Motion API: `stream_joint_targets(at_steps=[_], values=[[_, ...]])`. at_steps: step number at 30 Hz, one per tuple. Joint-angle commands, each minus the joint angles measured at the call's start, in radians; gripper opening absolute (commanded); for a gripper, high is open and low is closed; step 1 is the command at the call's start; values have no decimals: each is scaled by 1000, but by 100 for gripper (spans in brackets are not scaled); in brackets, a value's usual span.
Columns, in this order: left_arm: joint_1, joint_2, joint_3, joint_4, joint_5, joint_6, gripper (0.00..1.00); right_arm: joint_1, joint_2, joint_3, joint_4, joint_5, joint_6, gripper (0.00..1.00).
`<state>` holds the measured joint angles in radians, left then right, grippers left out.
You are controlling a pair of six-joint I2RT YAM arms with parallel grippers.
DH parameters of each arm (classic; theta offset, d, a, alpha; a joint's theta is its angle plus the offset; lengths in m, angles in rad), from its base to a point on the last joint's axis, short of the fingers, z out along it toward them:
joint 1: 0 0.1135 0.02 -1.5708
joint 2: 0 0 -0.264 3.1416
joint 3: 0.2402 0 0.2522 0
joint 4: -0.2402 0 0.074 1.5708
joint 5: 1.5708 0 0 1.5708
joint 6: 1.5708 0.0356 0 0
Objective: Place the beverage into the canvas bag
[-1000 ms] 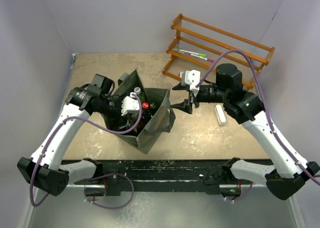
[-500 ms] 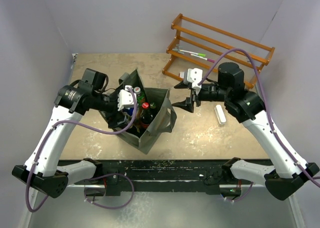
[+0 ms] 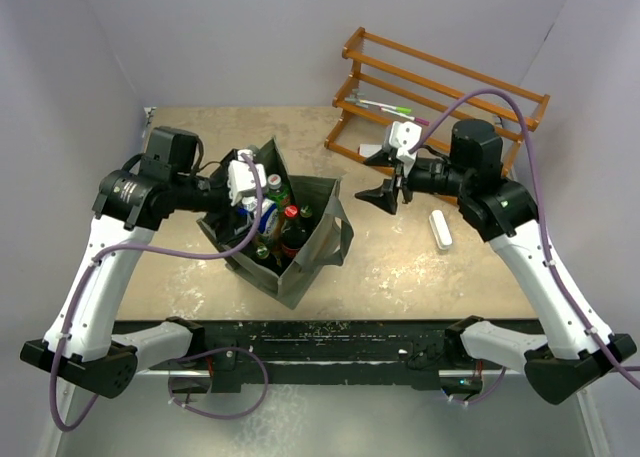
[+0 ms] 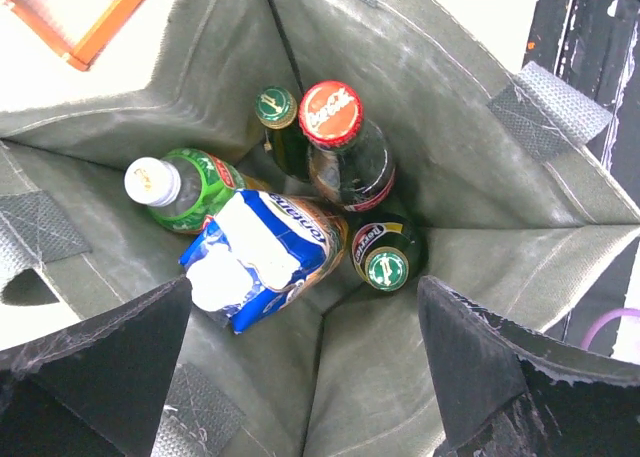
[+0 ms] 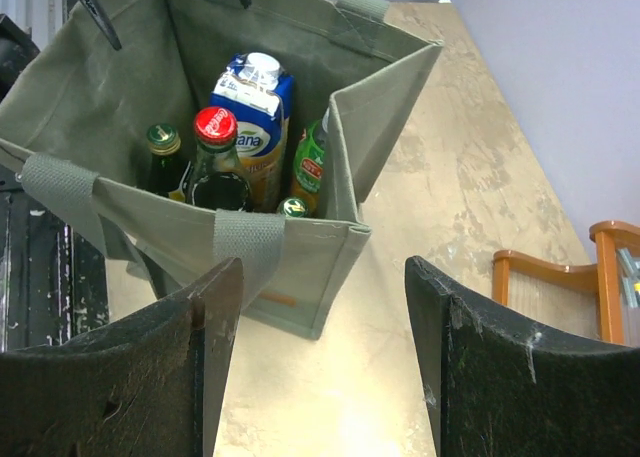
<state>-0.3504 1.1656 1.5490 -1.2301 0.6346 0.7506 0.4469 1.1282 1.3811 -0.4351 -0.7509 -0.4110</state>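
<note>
The grey-green canvas bag (image 3: 312, 249) stands open on the table, left of centre. It holds a blue-and-white beverage carton (image 4: 265, 257), a cola bottle with a red cap (image 4: 332, 114), a green bottle with a white cap (image 4: 180, 187) and two green-capped glass bottles (image 4: 385, 267). My left gripper (image 4: 305, 302) is open and empty above the bag's mouth, looking down into it at a slant. My right gripper (image 5: 322, 277) is open and empty over the table to the right of the bag (image 5: 90, 97), clear of its handle. The carton (image 5: 250, 102) leans among the bottles.
A wooden rack (image 3: 440, 87) stands at the back right with pens (image 3: 385, 107) on it. A small white oblong object (image 3: 440, 229) lies on the table (image 3: 420, 267) right of the bag, under the right arm. Grey walls close in both sides.
My left gripper has risen over the bag, and the carton now shows inside. My right gripper has moved right, away from the bag.
</note>
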Motion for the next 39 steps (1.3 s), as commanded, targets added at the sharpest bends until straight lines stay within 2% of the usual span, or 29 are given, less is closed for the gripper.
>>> stream_joint_targets(at_steps=[1, 9, 17, 20, 22, 28, 30, 36, 39], values=[[17, -19, 38, 54, 14, -54, 97, -23, -28, -3, 52, -12, 32, 68], [141, -49, -4, 191, 67, -188, 97, -52, -26, -39, 98, -26, 77, 69], [172, -47, 10, 260, -28, -259, 100, -70, -21, -60, 142, 18, 124, 70], [203, -45, 21, 291, -91, -311, 99, -87, -22, -70, 183, 137, 169, 73], [227, -46, 23, 315, -122, -345, 99, -103, -21, -81, 222, 274, 222, 75], [250, -60, 0, 429, -385, -454, 99, -167, -10, -101, 317, 663, 350, 100], [258, -87, -36, 495, -454, -482, 99, -183, -8, -103, 331, 746, 373, 100], [266, -206, -193, 735, -660, -545, 99, -202, -13, -112, 366, 777, 411, 100], [266, -254, -266, 861, -695, -553, 99, -208, -19, -113, 377, 789, 428, 100]])
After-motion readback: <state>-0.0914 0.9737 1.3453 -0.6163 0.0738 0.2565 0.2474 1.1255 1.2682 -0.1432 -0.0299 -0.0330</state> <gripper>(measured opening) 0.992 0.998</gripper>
